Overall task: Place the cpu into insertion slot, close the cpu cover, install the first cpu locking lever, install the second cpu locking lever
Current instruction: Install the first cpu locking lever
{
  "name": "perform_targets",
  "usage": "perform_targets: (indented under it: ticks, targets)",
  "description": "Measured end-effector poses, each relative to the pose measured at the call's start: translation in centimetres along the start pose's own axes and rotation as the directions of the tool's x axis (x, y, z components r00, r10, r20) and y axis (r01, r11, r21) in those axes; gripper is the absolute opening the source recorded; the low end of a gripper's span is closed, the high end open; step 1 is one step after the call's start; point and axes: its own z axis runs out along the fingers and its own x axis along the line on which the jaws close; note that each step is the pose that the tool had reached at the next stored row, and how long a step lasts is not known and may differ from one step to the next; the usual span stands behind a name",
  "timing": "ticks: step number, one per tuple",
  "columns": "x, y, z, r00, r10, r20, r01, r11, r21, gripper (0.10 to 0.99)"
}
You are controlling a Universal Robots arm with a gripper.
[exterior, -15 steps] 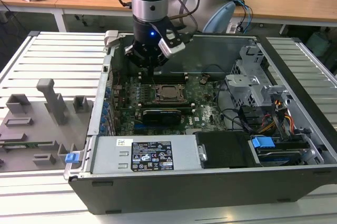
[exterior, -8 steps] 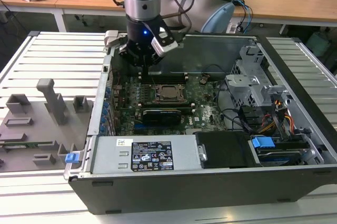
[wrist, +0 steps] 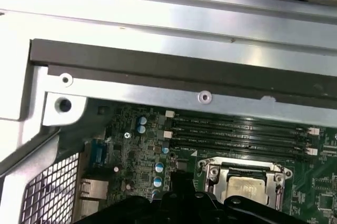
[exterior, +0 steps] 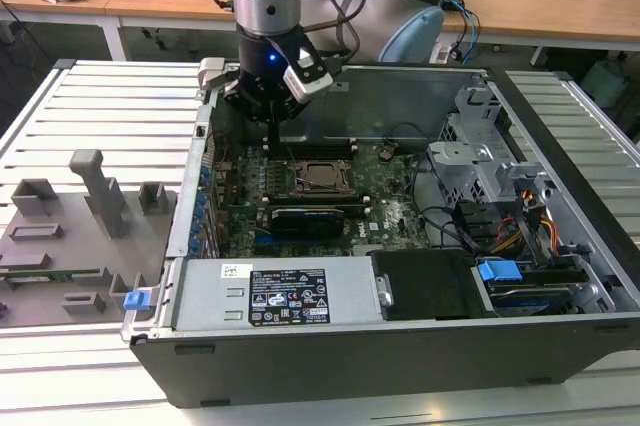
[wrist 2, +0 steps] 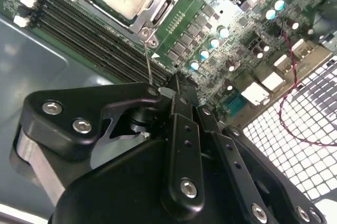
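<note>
Slatted table (exterior: pixel 100 96) carries an open case (exterior: pixel 340 346) at the centre of the exterior view; on the case floor lies a green board (exterior: pixel 390 211), with the cpu (exterior: pixel 322 176) seated in the slot (exterior: pixel 300 178) under the flat-lying cover (wrist 2: pixel 158 16). Just beyond the slot, near the far wall and toward the exterior view's left, hangs the gripper (exterior: pixel 272 136), fingers (wrist 2: pixel 181 108) drawn together, and a thin lever (wrist 2: pixel 147 61) runs from the cover's corner to their tips, though whether they pinch it I cannot tell. Bare board lies on the exterior view's right of the slot, up to a drive cage (exterior: pixel 470 161) and cables (exterior: pixel 530 226) along that edge.
</note>
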Motion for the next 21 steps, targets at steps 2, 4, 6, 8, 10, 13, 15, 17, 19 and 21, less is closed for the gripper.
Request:
perform_targets:
  ticks: [2,4,6,8,10,13,15,17,19,21]
  targets:
    - [-0.06,0.2,0.04,1.0,0.0,0.0001,0.0,1.0,0.0,0.106]
    - [-0.41,0.25,0.09,1.0,0.0,0.0002,0.0,1.0,0.0,0.106]
    - [-1.14,0.18,0.15,1.0,0.0,0.0001,0.0,1.0,0.0,0.106]
    - [-1.83,0.11,0.21,1.0,0.001,0.0002,-0.001,1.0,0.0,0.106]
    - [-2.6,0.01,0.28,1.0,0.0,0.0001,0.0,1.0,0.0,0.106]
    - [-3.55,-0.1,0.39,1.0,0.001,0.0001,-0.001,1.0,0.0,0.106]
    - [-4.1,-0.15,0.45,1.0,0.001,0.0001,-0.001,1.0,0.0,0.106]
    - [-4.84,-0.24,0.55,1.0,0.001,0.0002,-0.001,1.0,0.0,0.106]
    - [-5.47,-0.31,0.63,1.0,0.001,0.0002,-0.001,1.0,0.0,0.106]
    - [-5.89,-0.36,0.68,1.0,0.001,0.0001,-0.001,1.0,0.0,0.106]
